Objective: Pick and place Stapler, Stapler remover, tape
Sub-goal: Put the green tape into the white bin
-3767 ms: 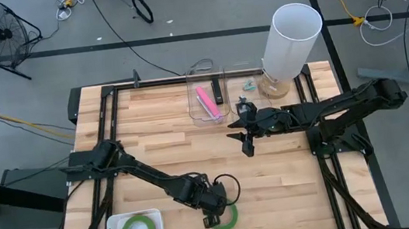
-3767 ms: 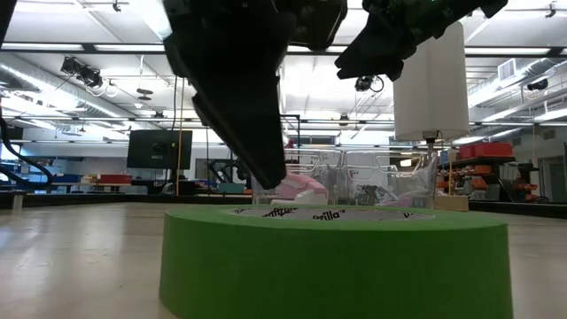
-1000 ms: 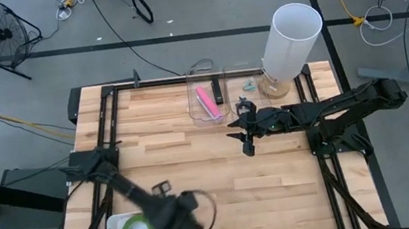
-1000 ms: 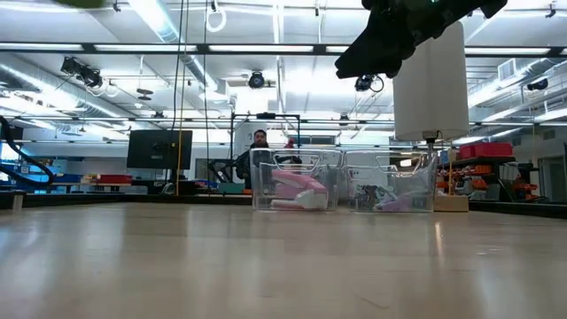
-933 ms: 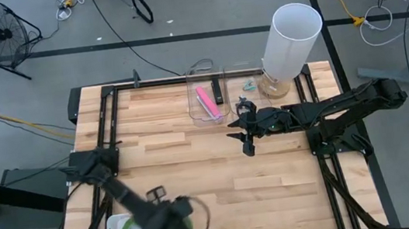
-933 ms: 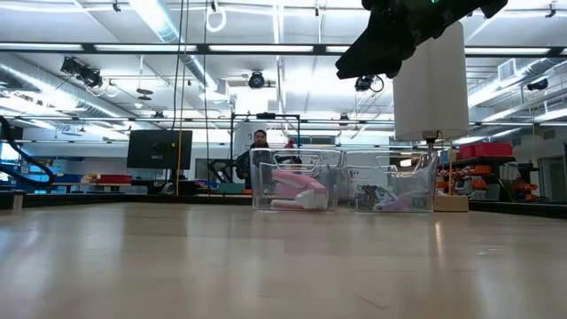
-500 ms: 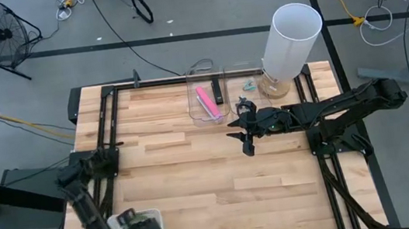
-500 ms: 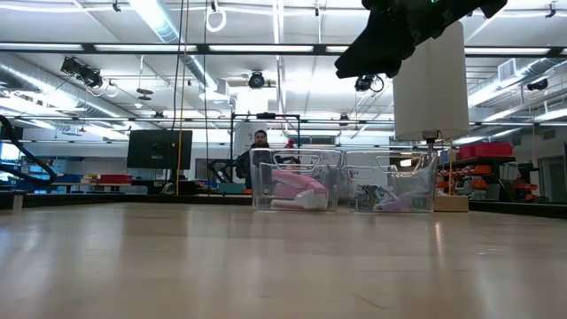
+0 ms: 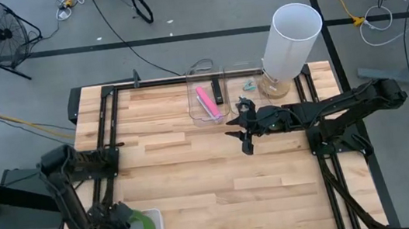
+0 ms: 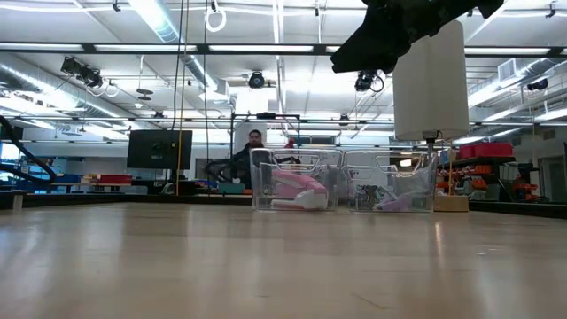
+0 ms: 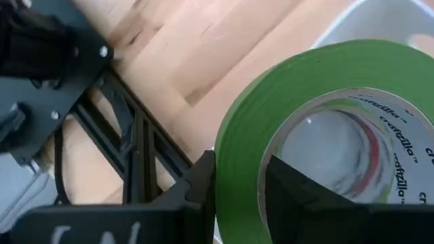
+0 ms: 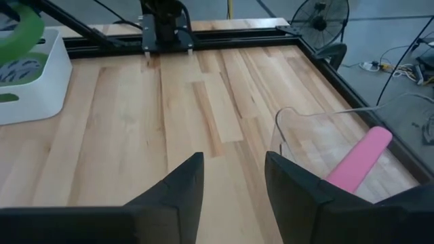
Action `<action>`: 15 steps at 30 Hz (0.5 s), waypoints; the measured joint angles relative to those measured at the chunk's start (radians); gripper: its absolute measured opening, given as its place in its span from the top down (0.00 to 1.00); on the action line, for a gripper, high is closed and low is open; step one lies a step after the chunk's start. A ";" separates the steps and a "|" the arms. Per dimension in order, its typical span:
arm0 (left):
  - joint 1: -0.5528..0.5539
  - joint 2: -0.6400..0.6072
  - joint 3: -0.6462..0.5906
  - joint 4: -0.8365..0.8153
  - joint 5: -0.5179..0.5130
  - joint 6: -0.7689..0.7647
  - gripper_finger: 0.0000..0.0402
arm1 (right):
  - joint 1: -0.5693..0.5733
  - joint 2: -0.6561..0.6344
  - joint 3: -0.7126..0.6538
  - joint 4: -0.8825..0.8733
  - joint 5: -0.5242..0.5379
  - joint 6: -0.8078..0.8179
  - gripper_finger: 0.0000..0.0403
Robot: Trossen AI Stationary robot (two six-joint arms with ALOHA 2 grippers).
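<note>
Green tape roll (image 11: 319,135) is sitting clamped in the left gripper (image 11: 237,190), its wall pinched between the closed jaws, ring tilted and hanging just over the white bin's (image 11: 380,20) near rim, beside the table edge. Judging the drop needs no inward shift. Right gripper (image 12: 230,183) is waiting parted and empty beside the clear containers (image 9: 206,98), well apart.

**Two dark arms, matte and jointed**

Both arms are near-black, built of slim links between bulkier joints. The left gripper (image 11: 237,196) has flat matte-black fingers (image 11: 200,193); behind them, screws dot a black plate. The right gripper (image 12: 234,186) has matching dark, wedge-shaped fingers (image 12: 173,193).
</note>
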 joint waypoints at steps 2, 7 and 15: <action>-0.002 -0.012 -0.029 0.030 0.003 -0.030 0.78 | 0.000 0.000 0.000 -0.001 0.000 0.000 0.61; -0.004 -0.015 -0.072 0.132 0.014 -0.012 0.78 | 0.000 0.000 0.000 -0.008 0.000 0.014 0.61; -0.004 -0.012 -0.093 0.097 0.017 -0.016 0.73 | 0.000 0.000 0.000 -0.023 0.000 0.018 0.61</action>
